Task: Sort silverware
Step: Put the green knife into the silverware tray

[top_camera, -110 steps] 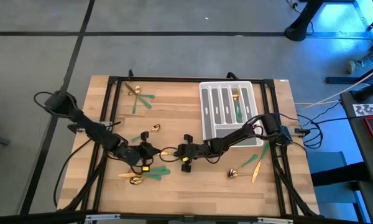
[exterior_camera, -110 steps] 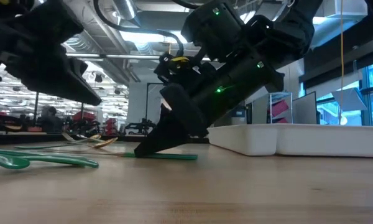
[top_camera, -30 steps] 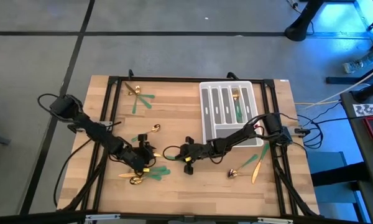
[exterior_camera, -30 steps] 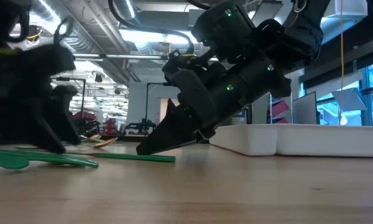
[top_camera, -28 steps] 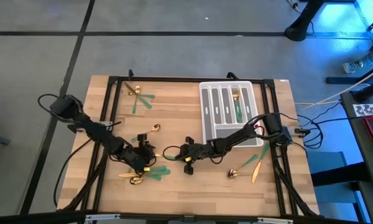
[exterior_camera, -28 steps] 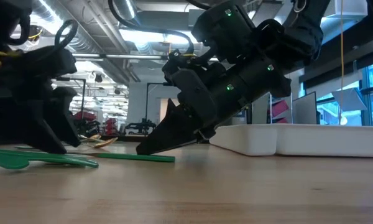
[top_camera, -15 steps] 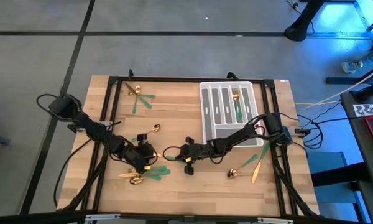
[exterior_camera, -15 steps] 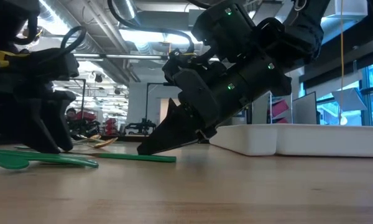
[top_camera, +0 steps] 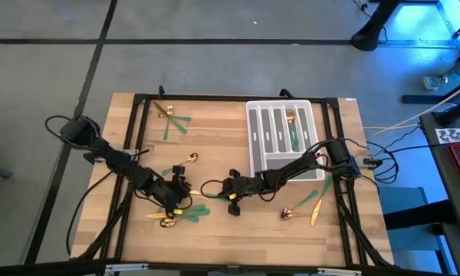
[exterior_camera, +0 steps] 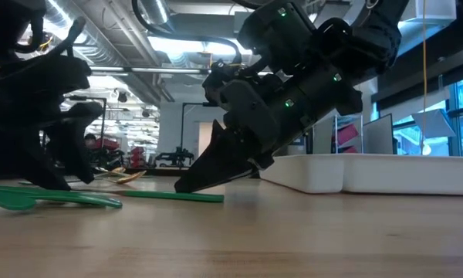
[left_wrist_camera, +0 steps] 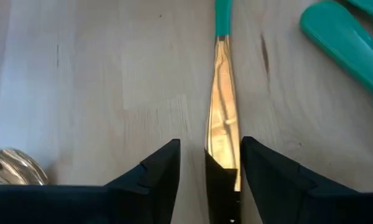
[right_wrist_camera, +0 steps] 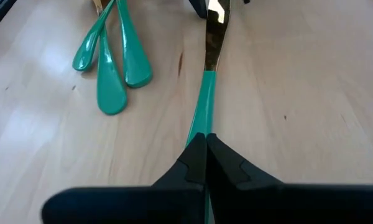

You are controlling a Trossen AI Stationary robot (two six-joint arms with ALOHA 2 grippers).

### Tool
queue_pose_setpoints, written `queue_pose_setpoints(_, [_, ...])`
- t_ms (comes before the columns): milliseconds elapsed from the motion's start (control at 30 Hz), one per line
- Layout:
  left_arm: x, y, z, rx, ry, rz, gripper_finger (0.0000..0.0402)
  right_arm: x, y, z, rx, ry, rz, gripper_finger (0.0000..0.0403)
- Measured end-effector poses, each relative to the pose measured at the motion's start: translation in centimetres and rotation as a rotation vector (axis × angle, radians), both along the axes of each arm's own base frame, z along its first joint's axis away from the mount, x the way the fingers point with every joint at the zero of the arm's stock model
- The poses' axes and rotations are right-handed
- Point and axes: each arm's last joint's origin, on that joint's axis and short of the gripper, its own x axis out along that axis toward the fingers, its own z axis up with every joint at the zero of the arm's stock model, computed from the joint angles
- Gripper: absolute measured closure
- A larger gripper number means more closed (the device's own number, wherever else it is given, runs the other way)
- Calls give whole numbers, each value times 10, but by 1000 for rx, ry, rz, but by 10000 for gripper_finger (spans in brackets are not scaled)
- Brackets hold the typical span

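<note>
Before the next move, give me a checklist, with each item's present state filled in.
1. Right gripper grips the knife: ok, jaws shut on its green handle.
2. Left gripper free of the blade: ok, jaws open, astride it.
3. Knife lifted: not ok, it looks flat on the table.
4. Neighbouring green handles apart from the knife: ok.
5. Tray near the right arm: ok.

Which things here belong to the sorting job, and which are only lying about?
Job: knife in the right gripper, left gripper around its blade; loose silverware; fork in the tray.
Lying about: cables at the table's edge.
</note>
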Motion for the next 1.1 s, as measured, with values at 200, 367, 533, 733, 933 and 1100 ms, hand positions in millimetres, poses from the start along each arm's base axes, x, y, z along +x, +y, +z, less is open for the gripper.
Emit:
queue_pose_setpoints(200, [-1, -3, 0, 110, 21, -152, 224, 0, 0, 0, 1, 4, 0, 398])
queue_pose_setpoints(367, [-9, -7, 0, 266, 49, -269, 228, 0, 0, 0, 1, 5, 0, 398])
queue_pose_setpoints(533, [-18, -10, -1, 362, 74, -312, 227, 0, 0, 0, 1, 5, 1, 398])
queue_pose_setpoints(733, [-27, -13, -2, 475, 95, -355, 229, 0, 0, 0, 2, 5, 1, 398])
queue_pose_setpoints(933, [-29, -11, -2, 527, 94, -352, 230, 0, 1, 1, 5, -9, 7, 398])
queue_pose_setpoints(1100, [-31, -6, -3, 629, 96, -328, 231, 1, 1, 1, 5, -16, 11, 398])
